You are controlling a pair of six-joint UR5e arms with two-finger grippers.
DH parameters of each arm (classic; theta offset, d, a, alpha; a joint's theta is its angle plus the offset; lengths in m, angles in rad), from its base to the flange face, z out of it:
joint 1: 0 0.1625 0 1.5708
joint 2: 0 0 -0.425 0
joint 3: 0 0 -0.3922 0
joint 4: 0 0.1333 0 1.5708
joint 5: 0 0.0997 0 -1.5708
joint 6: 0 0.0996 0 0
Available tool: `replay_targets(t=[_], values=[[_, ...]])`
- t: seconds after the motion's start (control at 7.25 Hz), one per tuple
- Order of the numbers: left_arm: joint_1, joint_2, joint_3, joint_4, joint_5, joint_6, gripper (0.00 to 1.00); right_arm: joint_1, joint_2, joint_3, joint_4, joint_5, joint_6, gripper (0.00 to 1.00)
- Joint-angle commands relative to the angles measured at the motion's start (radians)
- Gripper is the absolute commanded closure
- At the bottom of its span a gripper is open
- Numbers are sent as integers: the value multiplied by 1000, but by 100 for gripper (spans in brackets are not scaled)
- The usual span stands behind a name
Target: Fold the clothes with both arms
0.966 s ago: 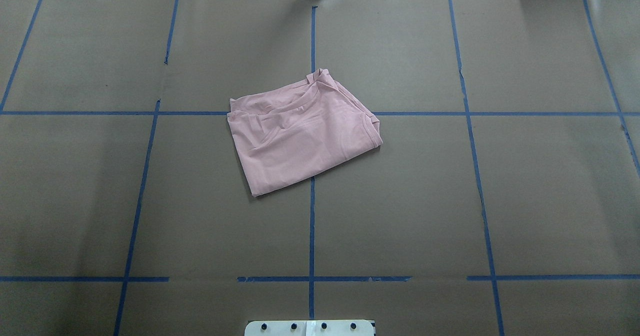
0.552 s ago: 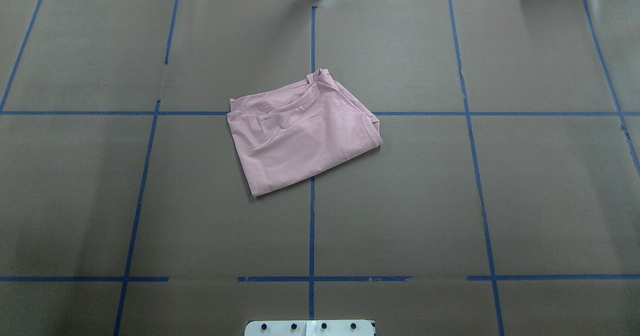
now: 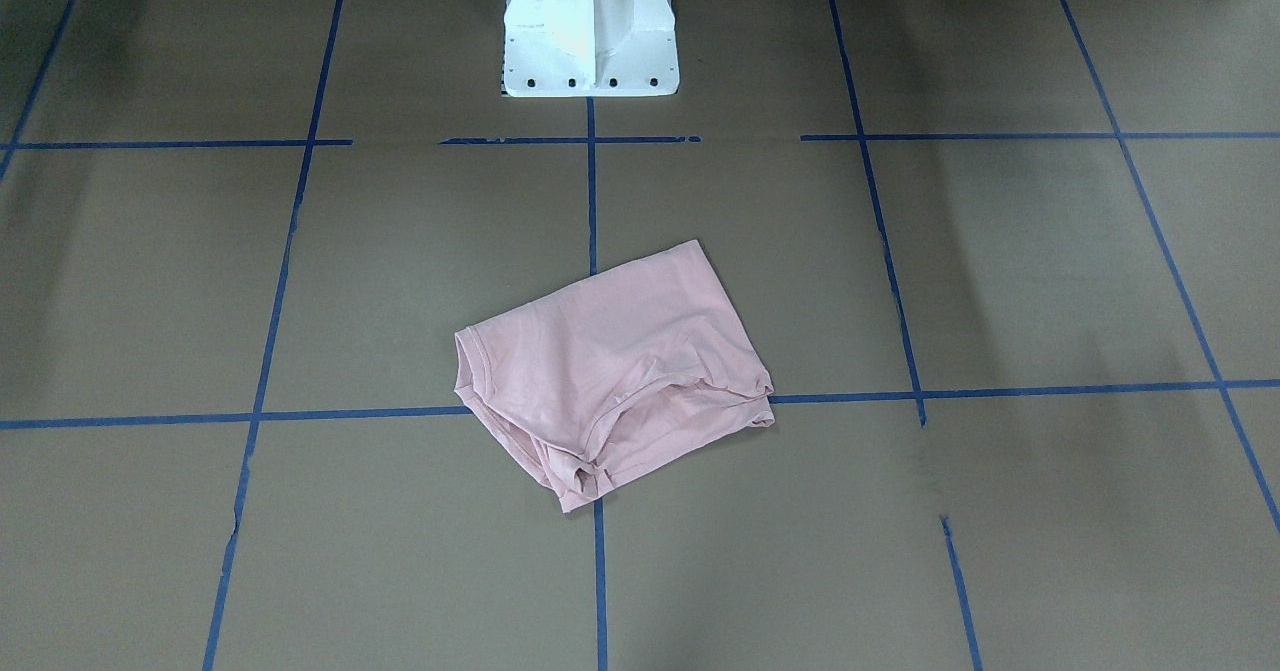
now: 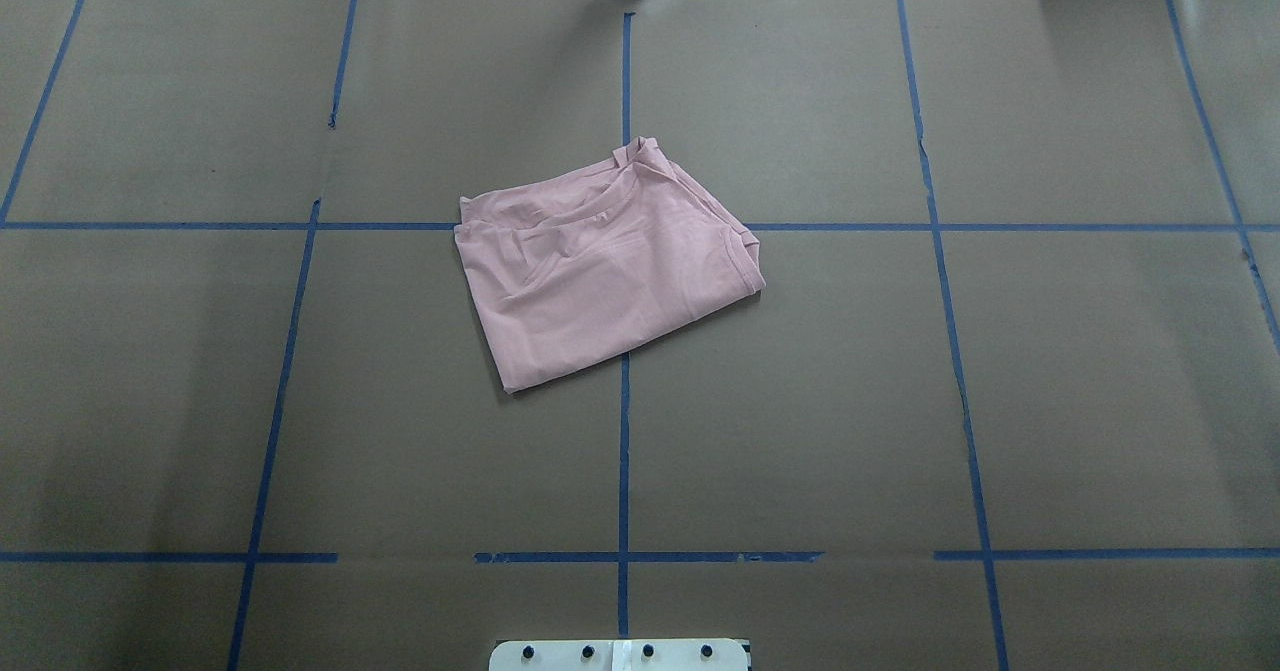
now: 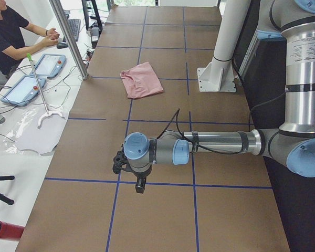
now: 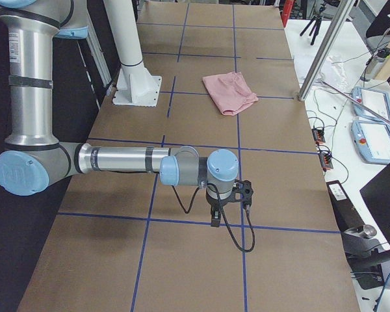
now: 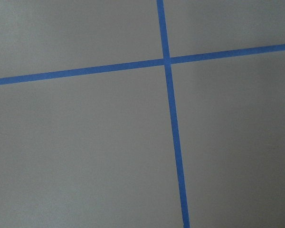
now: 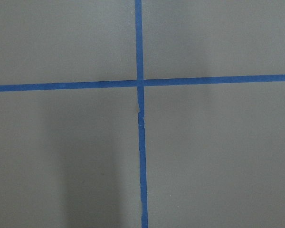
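The pale pink T-shirt [image 4: 605,271] lies folded into a rough rectangle at the middle of the brown table, its ribbed collar toward the far side. Its print is hidden. It also shows in the front view [image 3: 610,371], the left side view [image 5: 142,79] and the right side view [image 6: 229,91]. My left gripper [image 5: 128,173] hangs over a tape crossing far from the shirt, at the table's left end. My right gripper [image 6: 229,207] hangs likewise at the right end. I cannot tell whether either is open or shut. Both wrist views show only bare table and blue tape.
Blue tape lines [image 4: 624,471] grid the brown table. The white pedestal base [image 3: 588,31] stands at the robot's edge. A metal pole [image 5: 71,39] stands at the far edge, beyond it a seated operator [image 5: 10,31], tablets [image 5: 47,65] and a grabber tool.
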Motion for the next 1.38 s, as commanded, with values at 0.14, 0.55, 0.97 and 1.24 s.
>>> replay_targets(t=[0.14, 0.55, 0.97, 1.24], values=[[0, -1, 3, -3, -22, -89, 0, 0, 0, 3, 0, -1, 0, 0], [0, -14, -14, -14, 56, -86, 0, 0, 0, 1, 0, -3, 0, 0], [0, -13, -14, -63, 84, -81, 0, 0, 0, 0, 0, -3, -2, 0], [0, -10, -13, -63, 81, -81, 0, 0, -2, 0, 0, -1, -3, 0]])
